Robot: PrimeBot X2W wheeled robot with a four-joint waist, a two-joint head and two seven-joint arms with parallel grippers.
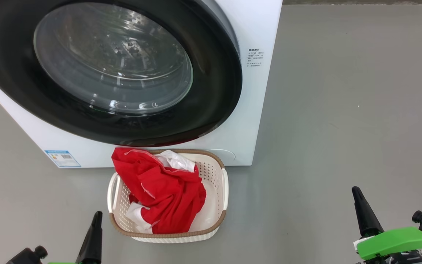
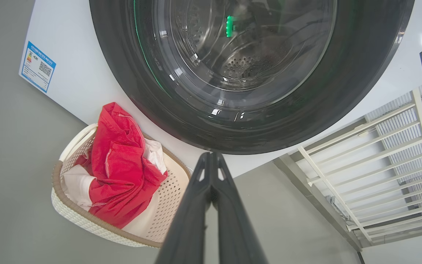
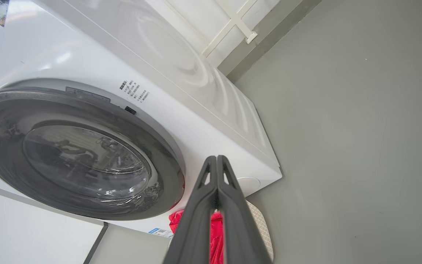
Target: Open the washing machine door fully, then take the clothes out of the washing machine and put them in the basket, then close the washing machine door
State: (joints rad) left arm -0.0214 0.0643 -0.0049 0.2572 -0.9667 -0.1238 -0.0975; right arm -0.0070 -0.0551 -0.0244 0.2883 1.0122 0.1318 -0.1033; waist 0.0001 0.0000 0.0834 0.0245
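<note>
Clothes (image 1: 167, 198) lie heaped in the basket (image 1: 213, 172), which stands on the floor (image 1: 343, 110) just beside the washing machine (image 1: 258, 33), at six o'clock of the washing machine door (image 1: 214, 91). That door sits closed against the front. The left hand (image 1: 96, 218), at the basket's eight o'clock, and the right hand (image 1: 357, 200), at its three o'clock, are both pinched together, holding nothing.

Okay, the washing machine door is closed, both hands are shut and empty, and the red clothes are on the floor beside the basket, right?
Not quite: the clothes lie inside the basket, not on the floor; the head view shows it. The washing machine door is closed, and the left hand and right hand are shut and empty.
</note>
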